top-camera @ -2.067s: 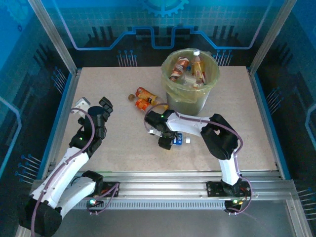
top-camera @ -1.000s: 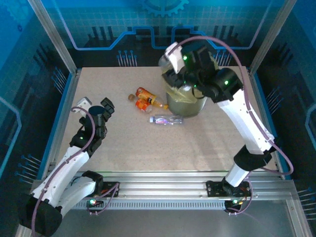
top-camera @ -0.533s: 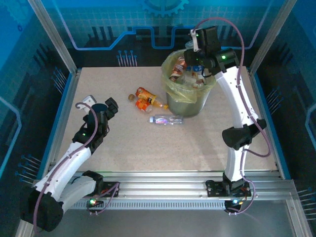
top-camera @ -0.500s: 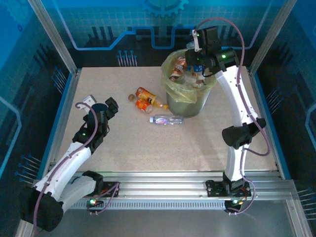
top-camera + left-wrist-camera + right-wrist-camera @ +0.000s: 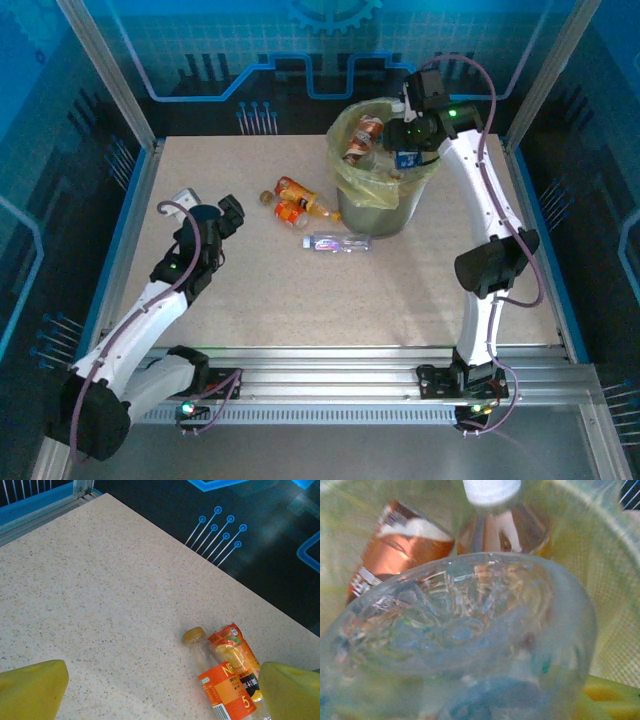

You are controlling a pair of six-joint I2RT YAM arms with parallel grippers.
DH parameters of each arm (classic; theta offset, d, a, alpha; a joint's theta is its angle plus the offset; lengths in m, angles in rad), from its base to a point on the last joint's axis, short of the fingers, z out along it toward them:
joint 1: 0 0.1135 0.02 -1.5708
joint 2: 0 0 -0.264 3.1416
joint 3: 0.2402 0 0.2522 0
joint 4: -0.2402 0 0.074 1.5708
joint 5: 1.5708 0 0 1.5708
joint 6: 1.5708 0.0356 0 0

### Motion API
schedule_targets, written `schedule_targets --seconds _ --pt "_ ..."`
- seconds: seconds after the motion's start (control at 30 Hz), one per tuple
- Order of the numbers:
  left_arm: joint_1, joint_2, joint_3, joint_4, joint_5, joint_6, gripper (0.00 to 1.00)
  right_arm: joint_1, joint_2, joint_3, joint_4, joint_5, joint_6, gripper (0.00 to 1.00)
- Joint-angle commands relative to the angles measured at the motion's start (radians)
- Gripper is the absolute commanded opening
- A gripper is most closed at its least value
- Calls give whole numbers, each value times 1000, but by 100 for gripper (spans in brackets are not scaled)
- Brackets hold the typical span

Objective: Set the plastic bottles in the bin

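poised over the bin (image 5: 380,210) with the right gripper (image 5: 410,140) to drop a clear bottle (image 5: 465,630) inside, clamped or letting go impossible to tell, and aimed with the wide-apart left gripper (image 5: 161,689) at orange bottles (image 5: 227,685) lying on the table (image 5: 100,595).

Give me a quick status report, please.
Left claw open, facing two orange bottles. Right claw over bin, clear bottle at its tips. Third bottle lies beside bin. Nothing blocking.

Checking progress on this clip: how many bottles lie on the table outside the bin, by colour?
Orange bottles: 2
Clear bottle: 1
Total: 3
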Motion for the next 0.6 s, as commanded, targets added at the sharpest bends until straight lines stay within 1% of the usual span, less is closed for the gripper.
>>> schedule_targets --seconds 0.0,0.03,0.07,0.13,0.2,0.37,0.57 --pt "10 9 41 11 26 22 99 -21 -24 -20 -23 7 27 75" --pt "10 10 43 10 30 21 99 -21 -21 -19 -26 26 27 82" --pt "9 10 45 9 31 21 99 -22 -18 -17 -31 44 26 86" --pt "9 10 45 5 31 21 99 -22 -17 -7 -35 83 23 92" --pt "8 10 44 5 35 22 99 -22 -15 9 -40 119 13 95" --pt "9 13 45 3 40 18 99 -23 0 81 -61 213 -18 95" --pt "9 13 44 2 37 16 99 -37 68 189 -129 301 -42 91"
